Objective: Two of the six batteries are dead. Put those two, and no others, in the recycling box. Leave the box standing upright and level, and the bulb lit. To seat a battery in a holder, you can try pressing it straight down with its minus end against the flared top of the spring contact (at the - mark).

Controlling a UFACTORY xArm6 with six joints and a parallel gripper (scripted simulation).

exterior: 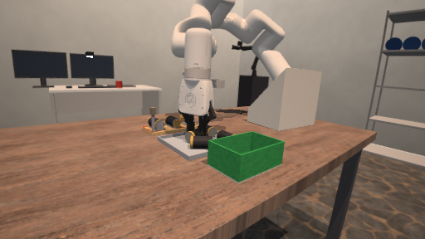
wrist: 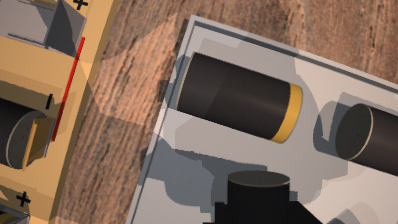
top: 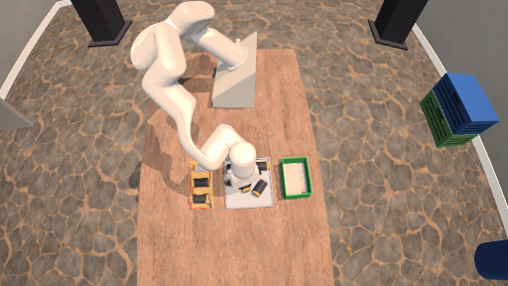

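My gripper [exterior: 196, 124] stands straight down over the grey tray [top: 252, 187], between the orange battery holder [top: 202, 188] and the green recycling box [top: 296, 178]. It is shut on a black battery [wrist: 259, 194], seen end-on at the bottom of the wrist view and held low over the tray. Two more batteries lie on the tray beyond it, one with a gold band [wrist: 239, 97] and one at the right [wrist: 367, 137]. Another lies at the tray's front [exterior: 201, 142]. Two batteries [top: 200, 191] sit in the holder. The box [exterior: 246, 154] stands upright and looks empty.
A small upright post [exterior: 153, 118] stands at the holder's near end. The arm's grey base block [top: 234, 79] is at the table's far end. The green box's walls rise right beside the tray.
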